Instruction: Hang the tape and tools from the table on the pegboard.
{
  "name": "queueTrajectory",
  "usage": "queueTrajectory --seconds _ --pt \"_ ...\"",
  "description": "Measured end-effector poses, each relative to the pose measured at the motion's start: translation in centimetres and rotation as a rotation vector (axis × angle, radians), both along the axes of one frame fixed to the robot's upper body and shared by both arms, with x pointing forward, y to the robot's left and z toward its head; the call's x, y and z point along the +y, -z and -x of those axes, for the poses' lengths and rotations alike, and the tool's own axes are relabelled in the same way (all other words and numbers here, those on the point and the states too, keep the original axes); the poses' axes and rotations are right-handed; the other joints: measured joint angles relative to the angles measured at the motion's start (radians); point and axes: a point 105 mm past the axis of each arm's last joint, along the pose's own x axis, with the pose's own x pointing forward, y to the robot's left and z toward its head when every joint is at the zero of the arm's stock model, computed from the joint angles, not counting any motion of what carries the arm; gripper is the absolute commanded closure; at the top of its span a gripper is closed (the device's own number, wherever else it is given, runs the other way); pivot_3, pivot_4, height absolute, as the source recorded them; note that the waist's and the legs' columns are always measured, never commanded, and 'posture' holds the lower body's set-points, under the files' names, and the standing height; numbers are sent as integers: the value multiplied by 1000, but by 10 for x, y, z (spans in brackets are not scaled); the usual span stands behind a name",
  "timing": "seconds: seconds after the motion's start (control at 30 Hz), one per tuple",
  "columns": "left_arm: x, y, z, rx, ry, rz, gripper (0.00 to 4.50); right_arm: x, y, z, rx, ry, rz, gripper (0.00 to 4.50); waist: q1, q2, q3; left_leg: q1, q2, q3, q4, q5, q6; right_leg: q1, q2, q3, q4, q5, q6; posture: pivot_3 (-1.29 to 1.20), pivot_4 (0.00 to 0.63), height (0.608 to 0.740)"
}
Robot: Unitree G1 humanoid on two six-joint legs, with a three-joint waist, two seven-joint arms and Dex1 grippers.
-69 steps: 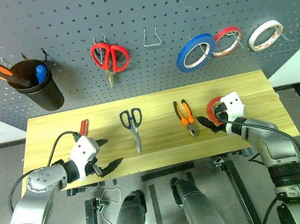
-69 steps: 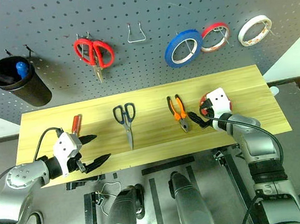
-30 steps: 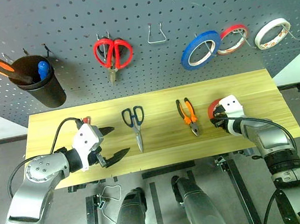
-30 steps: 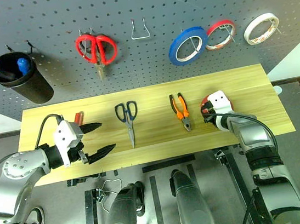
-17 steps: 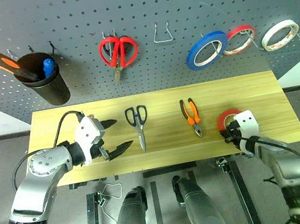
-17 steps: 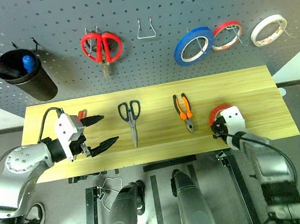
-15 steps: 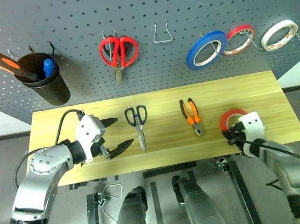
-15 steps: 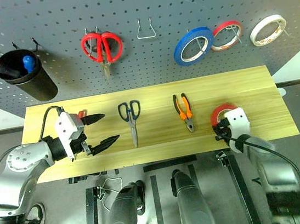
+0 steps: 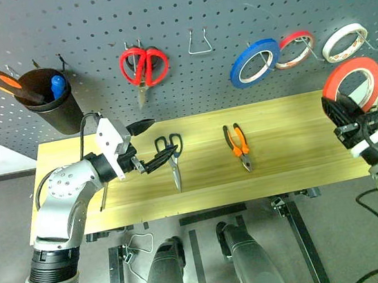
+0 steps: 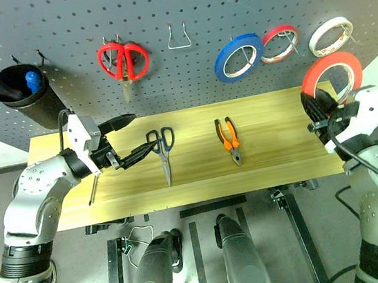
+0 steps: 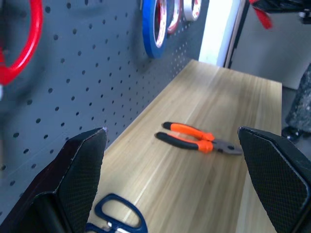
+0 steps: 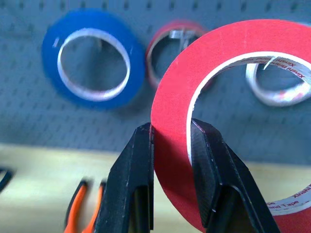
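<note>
Nearest, the right tool [image 10: 328, 125] is pinching the wall of the red tape [image 10: 330, 75], one finger inside the ring and one outside, holding it upright in the air off the right end of the counter [image 9: 286, 163]. The left tool [image 9: 149, 144] hangs with its fingers spread wide and empty, just above the dark-handled scissors [image 9: 171, 159]. These lie flat on the counter, with the orange-handled pliers [image 9: 238, 146] to their right.

Behind, the pegboard [image 9: 77, 30] carries a black cup [image 9: 50, 104], red scissors [image 9: 142, 67], a bare wire hook [image 9: 198, 44], a blue roll [image 9: 254, 62], a thin red roll [image 9: 296, 49] and a white roll [image 9: 346, 40].

The grip takes only a narrow bite of the rim, so the roll could swing or slip out when pushed against a hook. The hooks on the right look occupied, so the roll may knock a hanging one loose.

The pale core bears small print that seems to read "Xinshi Brand Tape".
</note>
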Motion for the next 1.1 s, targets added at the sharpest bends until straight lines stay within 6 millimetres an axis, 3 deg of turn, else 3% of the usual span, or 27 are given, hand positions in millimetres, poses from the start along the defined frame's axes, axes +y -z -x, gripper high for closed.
queueTrajectory --seconds 0.17,0.57,0.87,1.1 --pt "-2 -2 -2 -28 -14 34 0 1 11 -12 23 -31 -20 3805 1 0 0 0 -1 0 0 0 3 0 -2 0 0 0 0 70 300 740" --pt "-1 -1 -1 -42 -17 36 0 7 -4 -11 -23 -78 8 3805 0 0 0 0 -1 0 0 0 3 0 -2 0 2 0 0 62 303 740" --pt "-2 2 -2 -29 -15 34 0 43 -34 -11 -108 -184 17 3805 -2 0 0 0 -1 0 1 0 3 0 -2 -2 3 0 0 62 304 740" --pt "-2 2 -3 -29 -15 34 0 61 -36 -22 -111 -237 12 3805 0 0 0 0 -1 0 1 0 3 0 -2 -2 3 0 0 73 314 740"
